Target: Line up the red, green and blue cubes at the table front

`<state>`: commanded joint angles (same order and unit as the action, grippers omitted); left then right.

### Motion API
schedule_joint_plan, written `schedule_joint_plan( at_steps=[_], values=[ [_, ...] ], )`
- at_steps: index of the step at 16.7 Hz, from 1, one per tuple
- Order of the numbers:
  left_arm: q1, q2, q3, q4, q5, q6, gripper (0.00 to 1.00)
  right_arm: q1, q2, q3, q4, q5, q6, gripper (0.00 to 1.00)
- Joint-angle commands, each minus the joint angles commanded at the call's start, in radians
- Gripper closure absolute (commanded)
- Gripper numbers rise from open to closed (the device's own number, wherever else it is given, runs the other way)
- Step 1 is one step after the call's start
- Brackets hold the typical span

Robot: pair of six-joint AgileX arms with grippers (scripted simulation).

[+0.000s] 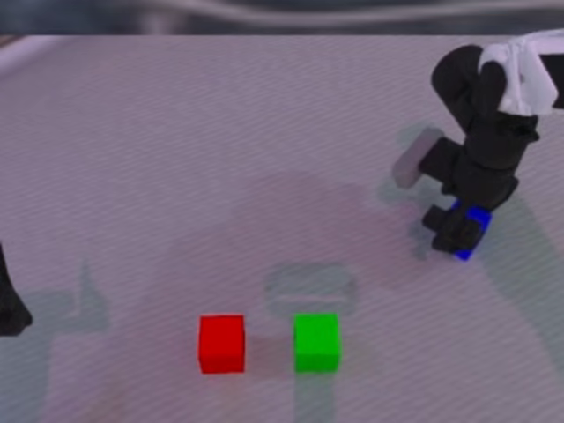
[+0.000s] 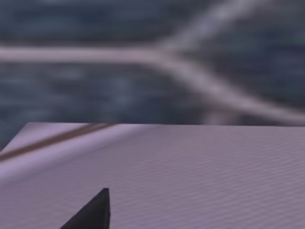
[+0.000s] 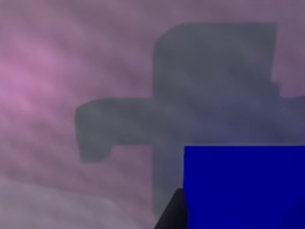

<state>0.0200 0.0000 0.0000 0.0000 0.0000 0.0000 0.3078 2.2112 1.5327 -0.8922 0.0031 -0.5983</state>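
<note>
The red cube (image 1: 221, 344) and the green cube (image 1: 316, 342) sit side by side near the table's front, with a small gap between them. My right gripper (image 1: 460, 227) is at the right middle of the table (image 1: 176, 159), pointing down and shut on the blue cube (image 1: 474, 231). In the right wrist view the blue cube (image 3: 243, 186) fills the near corner, with one dark fingertip (image 3: 174, 212) against its side. Its shadow lies apart on the table below, so the cube hangs above the surface. My left arm (image 1: 9, 308) is parked at the left edge.
The table's far edge (image 1: 264, 35) runs along the back. Bare table surface lies to the right of the green cube, between it and the right arm.
</note>
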Motion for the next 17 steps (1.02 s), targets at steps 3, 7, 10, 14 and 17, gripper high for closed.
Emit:
schedule_joint_plan(
  at_steps=[3, 7, 10, 14, 17],
  values=[
    [0.0, 0.0, 0.0, 0.0, 0.0, 0.0, 0.0, 0.0, 0.0, 0.0, 0.0, 0.0, 0.0, 1.0],
    [0.0, 0.0, 0.0, 0.0, 0.0, 0.0, 0.0, 0.001, -0.022, 0.034, -0.047, -0.003, 0.002, 1.0],
    [0.0, 0.0, 0.0, 0.0, 0.0, 0.0, 0.0, 0.003, -0.058, 0.103, -0.168, -0.003, 0.002, 1.0],
    [0.0, 0.0, 0.0, 0.0, 0.0, 0.0, 0.0, 0.007, -0.094, 0.156, -0.246, -0.003, 0.001, 1.0],
    [0.0, 0.0, 0.0, 0.0, 0.0, 0.0, 0.0, 0.002, -0.09, 0.154, -0.243, -0.004, 0.003, 1.0]
  ],
)
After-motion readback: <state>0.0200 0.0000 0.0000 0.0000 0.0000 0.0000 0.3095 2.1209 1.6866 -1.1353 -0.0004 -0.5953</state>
